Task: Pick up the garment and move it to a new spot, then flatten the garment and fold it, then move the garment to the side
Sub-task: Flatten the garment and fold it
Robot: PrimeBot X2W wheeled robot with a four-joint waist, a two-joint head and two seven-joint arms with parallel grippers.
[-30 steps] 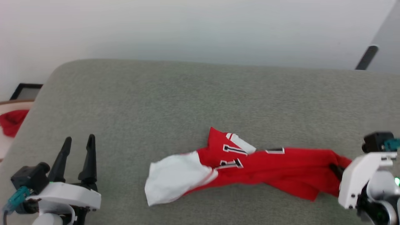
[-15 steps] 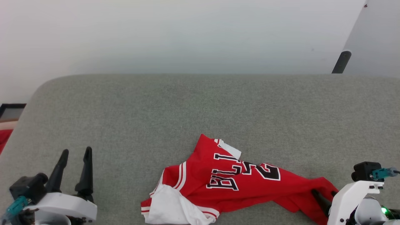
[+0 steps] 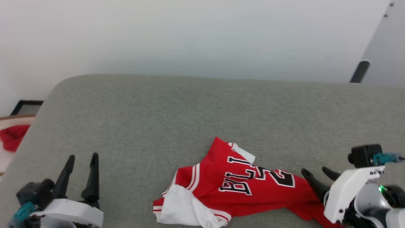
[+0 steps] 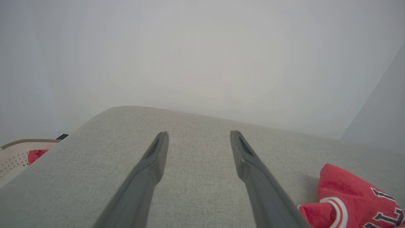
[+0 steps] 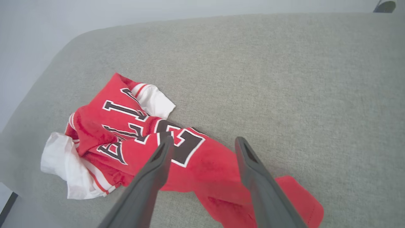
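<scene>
First, the head view: a crumpled red basketball jersey with white panels, striped trim and black lettering (image 3: 240, 186) lies bunched on the grey-green fabric cushion (image 3: 190, 110), near its front edge and right of centre. The right gripper (image 3: 314, 170) is at the jersey's right end, its dark fingers spread and gripping nothing. The left gripper (image 3: 83, 156) sits well apart at the lower left, likewise spread and empty.

Next, the left wrist view: the left gripper (image 4: 199, 133) points over bare cushion, with the jersey (image 4: 348, 196) at the lower right and a pale perforated basket (image 4: 14, 156) holding red cloth at the far left.

Finally, the right wrist view: the right gripper (image 5: 205, 139), parted wide, frames the jersey's (image 5: 133, 139) red tail.
</scene>
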